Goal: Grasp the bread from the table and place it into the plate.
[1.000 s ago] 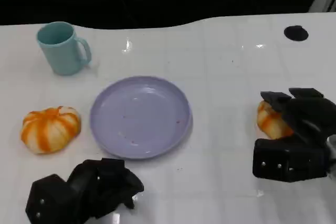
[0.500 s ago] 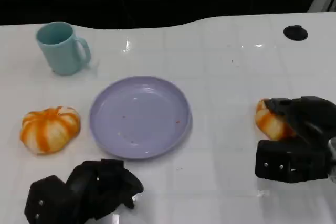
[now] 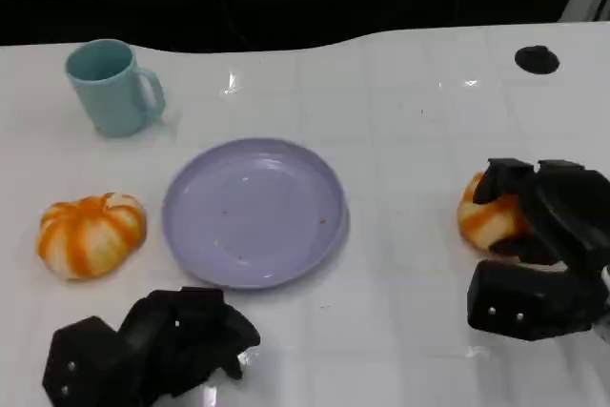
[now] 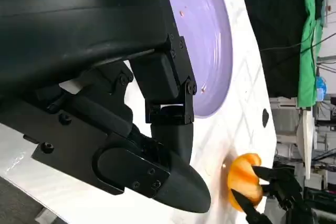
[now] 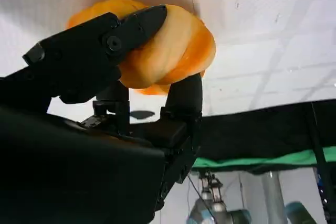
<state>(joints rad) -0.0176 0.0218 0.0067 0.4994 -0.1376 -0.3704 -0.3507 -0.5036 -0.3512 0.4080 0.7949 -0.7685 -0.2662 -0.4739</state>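
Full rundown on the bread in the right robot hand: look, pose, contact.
The bread is a round, lobed bun, orange with pale cream stripes and a smooth glazed-looking skin. It is at the table's right side, right of the plate and apart from it. The right robot hand grips it: the right wrist view shows black fingers wrapped across its top and another finger pressed against its opposite side. Whether it has left the table cannot be told.

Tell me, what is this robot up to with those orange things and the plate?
The robot's right hand has its fingers around one orange-striped bread at the white table. The purple plate has no bread in it yet. A second bread lies beside the plate, untouched. The left hand rests curled near the plate, holding nothing.
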